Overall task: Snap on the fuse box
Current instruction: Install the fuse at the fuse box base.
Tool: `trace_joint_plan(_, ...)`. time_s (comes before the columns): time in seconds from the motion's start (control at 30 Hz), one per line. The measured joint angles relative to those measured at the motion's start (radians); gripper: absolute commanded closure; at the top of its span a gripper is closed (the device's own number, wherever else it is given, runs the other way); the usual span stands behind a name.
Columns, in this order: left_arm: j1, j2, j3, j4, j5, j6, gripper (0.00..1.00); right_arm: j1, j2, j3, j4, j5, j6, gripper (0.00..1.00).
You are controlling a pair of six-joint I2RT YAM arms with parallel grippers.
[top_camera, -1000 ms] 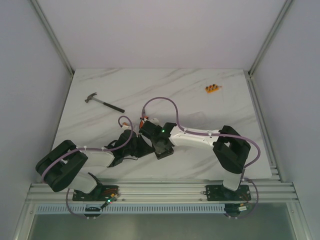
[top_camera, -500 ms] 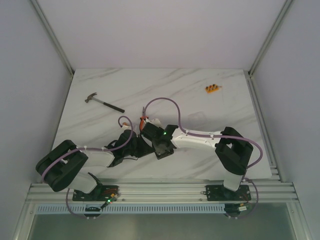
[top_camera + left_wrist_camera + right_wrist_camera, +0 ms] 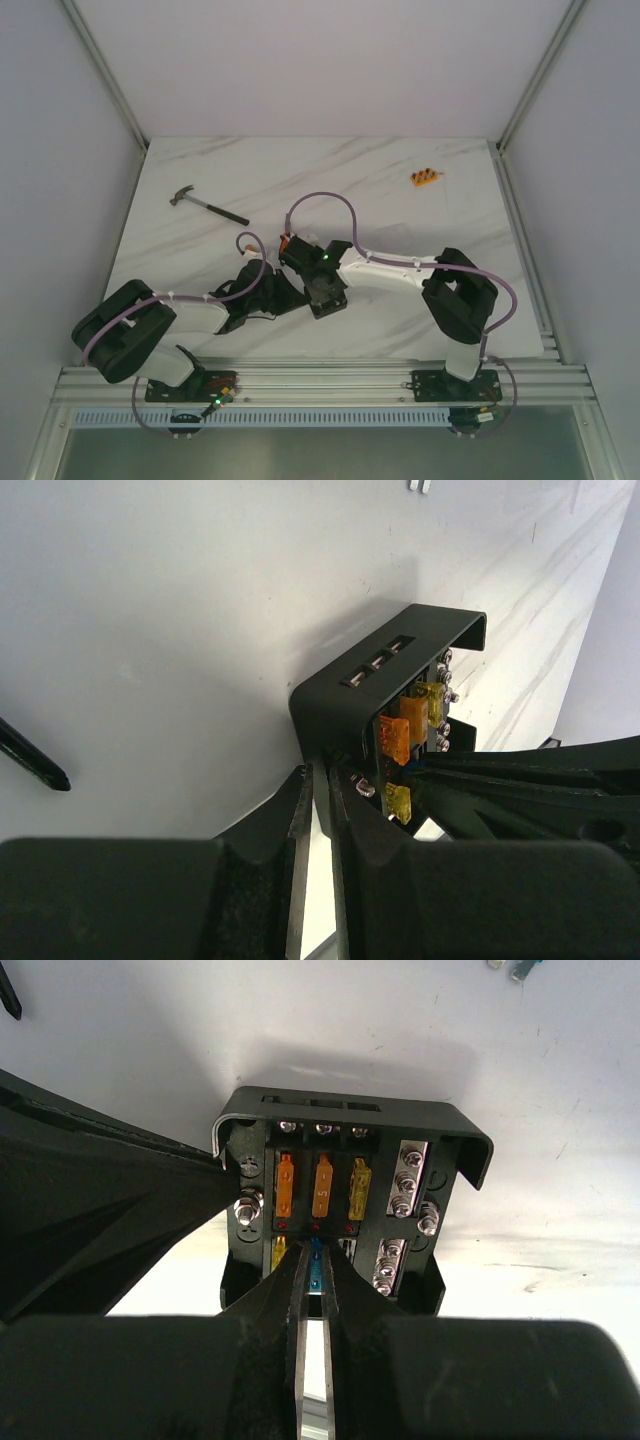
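The small black square plastic fuse box sits near the middle of the white marble-patterned desk, where the 2 arms meet. In the top view the wrists hide almost all of it. Its open face is turned toward the right wrist camera and has no cover on it. An upper row holds 3 fuses, 2 orange and 1 yellow, and silver screw terminals run down the right side.

The left end effector is clamped on the thin black side wall of the fuse box, with the wall pinched between its 2 fingers. The right end effector reaches into the lower row with its fingers nearly together, gripping a small blue fuse. A yellow fuse sits just beside that one.

A small hammer with a black handle lies toward the far left of the desk, well apart from the arms. A small orange strip of fuses lies toward the far right.
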Motion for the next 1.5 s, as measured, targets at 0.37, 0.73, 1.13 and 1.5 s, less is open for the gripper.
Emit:
trace_joint_plan(0.37, 0.000, 0.000, 0.000, 0.000, 0.000, -0.002, 0.80, 0.023, -0.010, -0.019, 0.018, 0.014, -0.005, 1.00)
trace_joint_plan(0.73, 0.000, -0.002, 0.000, -0.001, -0.001, -0.008, 0.80, 0.033, -0.024, -0.012, 0.014, 0.035, -0.007, 0.85)
trace_joint_plan(1.13, -0.002, -0.004, -0.002, 0.000, -0.003, -0.009, 0.80, 0.033, -0.014, 0.046, -0.097, 0.028, 0.021, 0.69)
trace_joint_plan(1.5, -0.002, -0.004, -0.002, 0.000, -0.003, -0.008, 0.79, 0.004, -0.057, 0.045, -0.087, 0.023, 0.055, 0.78)
